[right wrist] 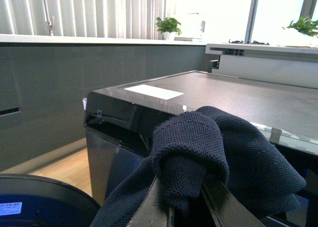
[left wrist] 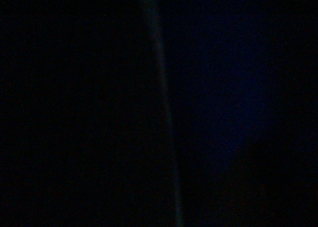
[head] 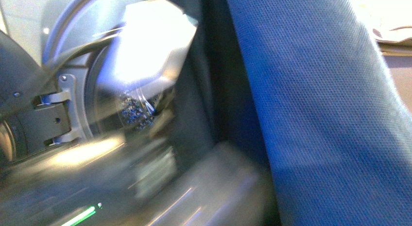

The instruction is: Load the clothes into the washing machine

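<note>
Though limp, clothes within right end effector.

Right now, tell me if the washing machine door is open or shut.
Open: in the front view the door stands swung aside on its hinge, leaving the drum of the washing machine uncovered.

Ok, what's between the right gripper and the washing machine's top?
A bunched fold of the clothes, clamped in the right gripper, fills that stretch before the washing machine; the right wrist view shows it.
</note>
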`<state>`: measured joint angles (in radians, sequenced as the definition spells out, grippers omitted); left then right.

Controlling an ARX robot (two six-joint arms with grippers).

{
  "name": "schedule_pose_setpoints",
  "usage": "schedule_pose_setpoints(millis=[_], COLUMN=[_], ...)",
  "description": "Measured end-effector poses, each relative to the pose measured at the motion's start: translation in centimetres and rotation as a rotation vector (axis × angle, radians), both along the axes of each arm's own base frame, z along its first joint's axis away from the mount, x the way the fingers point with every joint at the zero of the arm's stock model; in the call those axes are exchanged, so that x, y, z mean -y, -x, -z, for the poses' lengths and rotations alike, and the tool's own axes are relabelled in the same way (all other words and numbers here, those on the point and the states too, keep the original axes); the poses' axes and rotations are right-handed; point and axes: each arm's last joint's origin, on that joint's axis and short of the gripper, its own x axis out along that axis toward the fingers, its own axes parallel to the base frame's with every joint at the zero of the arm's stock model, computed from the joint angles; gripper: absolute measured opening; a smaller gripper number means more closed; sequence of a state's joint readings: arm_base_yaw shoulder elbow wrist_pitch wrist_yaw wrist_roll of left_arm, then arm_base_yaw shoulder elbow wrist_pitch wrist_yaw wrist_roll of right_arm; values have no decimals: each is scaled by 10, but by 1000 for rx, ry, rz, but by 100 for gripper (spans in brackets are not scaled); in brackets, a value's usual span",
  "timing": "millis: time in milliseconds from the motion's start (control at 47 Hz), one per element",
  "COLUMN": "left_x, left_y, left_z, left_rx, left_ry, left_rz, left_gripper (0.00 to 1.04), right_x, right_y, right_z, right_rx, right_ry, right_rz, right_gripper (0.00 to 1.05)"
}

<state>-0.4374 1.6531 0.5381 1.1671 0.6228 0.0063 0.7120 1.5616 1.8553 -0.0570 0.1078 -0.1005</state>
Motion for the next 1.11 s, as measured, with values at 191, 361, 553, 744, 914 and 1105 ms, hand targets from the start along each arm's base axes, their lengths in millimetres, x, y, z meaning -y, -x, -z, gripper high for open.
schedule_pose_setpoints(millis=[191, 361, 553, 744, 914, 1105], left_x=[3, 2, 2, -8, -19, -27], left_y=[-21, -26, -37, -47, -50, -46], left_z=[6, 2, -5, -9, -12, -15], left_rx=[15, 43, 76, 102, 105, 105], left_ry=[-31, -12, 14, 56, 87, 101], left_rz=[-166, -218, -340, -466, -503, -510], left_gripper=[68, 51, 24, 7, 7, 7], right_x=[-1, -1, -1, -1, -1, -1], right_y=[0, 0, 0, 0, 0, 0], right_z=[0, 0, 0, 0, 0, 0], right_rx=[0, -1, 0, 0, 1, 2], right_ry=[2, 1, 2, 1, 0, 0], right_rz=[-6, -4, -5, -5, -5, -5], right_gripper=[5, 5, 5, 5, 5, 22])
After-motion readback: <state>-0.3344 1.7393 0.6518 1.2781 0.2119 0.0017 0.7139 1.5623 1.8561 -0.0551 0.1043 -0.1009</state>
